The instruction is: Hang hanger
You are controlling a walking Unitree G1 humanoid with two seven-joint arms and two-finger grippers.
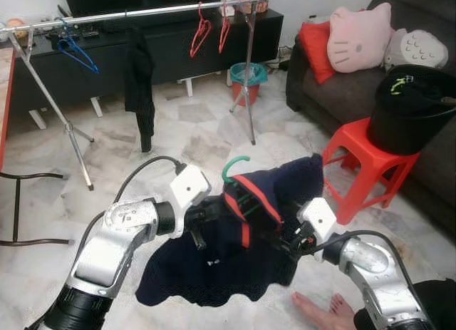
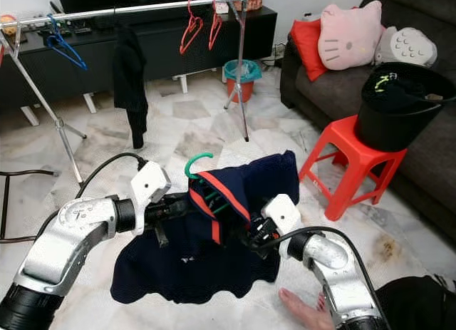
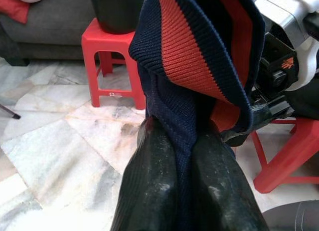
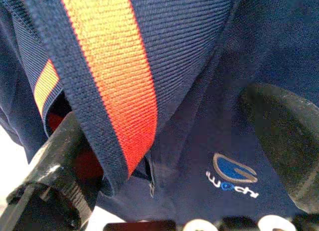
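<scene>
A navy shirt [image 1: 235, 259] with a red-striped collar [image 1: 251, 198] hangs on a green hanger whose hook [image 1: 234, 166] sticks up above the collar. My left gripper [image 3: 183, 137] is shut on a fold of the shirt just below the collar, on the shirt's left side [image 1: 203, 223]. On the other side of the garment is my right gripper [image 1: 288, 239]. Its fingers [image 4: 55, 181] stand wide apart, with the shirt front and its small logo [image 4: 233, 177] between them. The drying rack's silver rail [image 1: 142, 15] runs across the far side of the room.
Two red hangers [image 1: 201, 32], a blue hanger [image 1: 75, 50] and a dark garment [image 1: 140, 88] hang on the rail. To my right a red stool [image 1: 356, 166] carries a black bucket [image 1: 410, 109], in front of a sofa [image 1: 335, 95]. A red bin with a teal liner [image 1: 247, 77] stands behind the rack. A person's foot [image 1: 324, 308] is near my right arm.
</scene>
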